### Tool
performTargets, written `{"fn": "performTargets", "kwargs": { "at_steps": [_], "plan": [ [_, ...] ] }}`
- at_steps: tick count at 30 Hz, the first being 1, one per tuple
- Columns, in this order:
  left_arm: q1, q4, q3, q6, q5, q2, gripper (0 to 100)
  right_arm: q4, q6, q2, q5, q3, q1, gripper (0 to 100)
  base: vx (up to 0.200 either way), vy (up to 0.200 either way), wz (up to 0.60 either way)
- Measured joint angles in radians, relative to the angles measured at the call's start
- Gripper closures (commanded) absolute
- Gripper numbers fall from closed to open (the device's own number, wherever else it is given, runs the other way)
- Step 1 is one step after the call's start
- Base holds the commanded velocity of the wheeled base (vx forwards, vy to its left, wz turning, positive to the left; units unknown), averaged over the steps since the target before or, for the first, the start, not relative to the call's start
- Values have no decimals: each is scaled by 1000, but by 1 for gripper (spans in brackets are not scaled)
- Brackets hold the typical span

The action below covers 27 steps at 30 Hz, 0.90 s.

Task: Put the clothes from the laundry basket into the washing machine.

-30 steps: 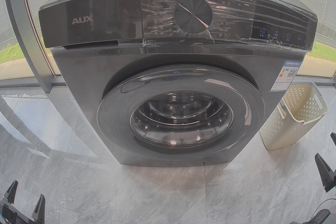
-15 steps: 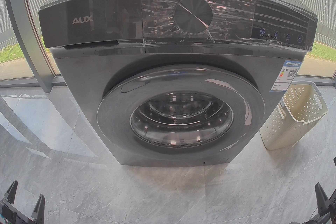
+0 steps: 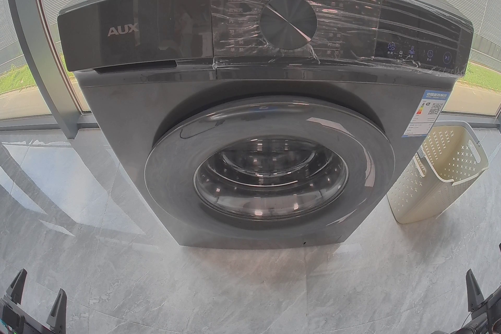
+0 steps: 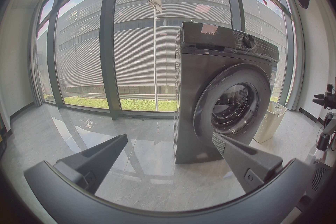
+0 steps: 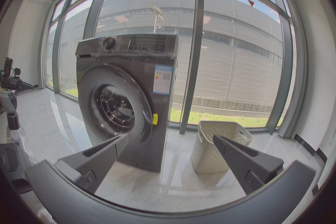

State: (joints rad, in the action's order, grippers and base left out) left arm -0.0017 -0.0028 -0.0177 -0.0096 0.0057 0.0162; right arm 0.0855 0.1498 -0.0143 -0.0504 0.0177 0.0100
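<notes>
Washer (image 3: 130,121) dead centre, round door (image 3: 172,168) shut, drum visible through the glass. Basket (image 3: 417,194) stands upright on the floor (image 3: 235,283), just beside the washer's right side; can't tell what's in it. Left gripper (image 4: 169,137) low at front left, jaws wide apart, holding nothing. Right gripper (image 5: 169,137) low at front right, jaws wide apart too, nothing between them. Both well apart from the washer.
</notes>
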Motion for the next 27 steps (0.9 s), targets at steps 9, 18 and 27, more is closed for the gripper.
{"fn": "performTargets", "kwargs": {
  "at_steps": [9, 18, 27],
  "plan": [
    [0, 0, 0, -5, 2, 0, 0, -2, 13, 2, -24, 0, 3, 0, 0, 0, 0],
    [0, 0, 0, -6, 2, 0, 0, -26, -129, 2, 77, 0, 3, 0, 0, 0, 0],
    [0, 0, 0, -7, 2, 0, 0, -75, -149, 1, 50, 0, 1, 0, 0, 0, 0]
  ]
}}
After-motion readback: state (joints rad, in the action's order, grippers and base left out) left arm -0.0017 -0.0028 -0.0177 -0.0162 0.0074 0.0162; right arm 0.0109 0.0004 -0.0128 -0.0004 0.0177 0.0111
